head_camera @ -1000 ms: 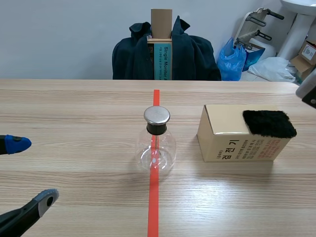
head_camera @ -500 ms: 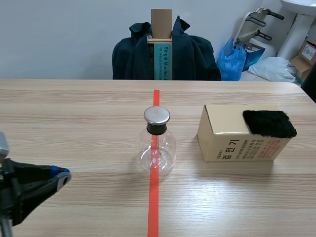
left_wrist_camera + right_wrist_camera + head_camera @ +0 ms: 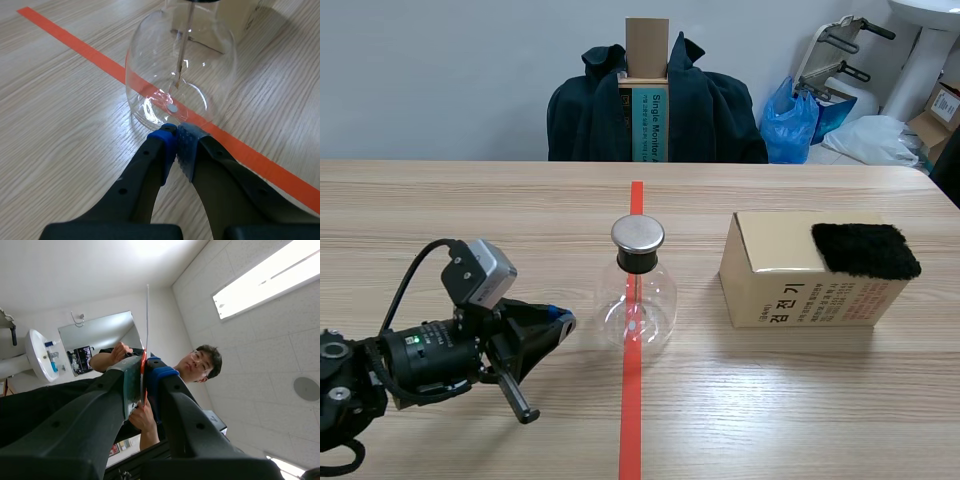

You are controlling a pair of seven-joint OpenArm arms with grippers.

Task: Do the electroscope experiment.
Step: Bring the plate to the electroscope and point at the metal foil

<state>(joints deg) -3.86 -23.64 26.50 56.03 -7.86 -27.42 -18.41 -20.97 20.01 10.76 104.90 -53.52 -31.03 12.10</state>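
The electroscope, a round glass flask [image 3: 636, 308] with a metal cap [image 3: 638, 234], stands on the red tape line at mid-table. Inside the flask [image 3: 180, 65] a thin stem hangs down. My left gripper [image 3: 560, 320] lies low on the table just left of it, shut on nothing. In the left wrist view its tips [image 3: 176, 137] nearly touch the flask's base. My right gripper [image 3: 144, 371] points up toward the ceiling, out of the scene view, shut on the red handle of a flat pale paddle, seen edge-on. A person's hands [image 3: 121, 351] are well behind that paddle.
A cardboard box [image 3: 780, 290] lies right of the flask with a black fur cloth [image 3: 865, 250] on its top. A chair draped with a dark jacket [image 3: 720, 110] stands beyond the table's far edge. Bare wood surrounds the flask.
My left gripper was open at the table's left edge; it has shut and moved right, up to the flask. A light-coloured piece at the scene's right edge went out of sight.
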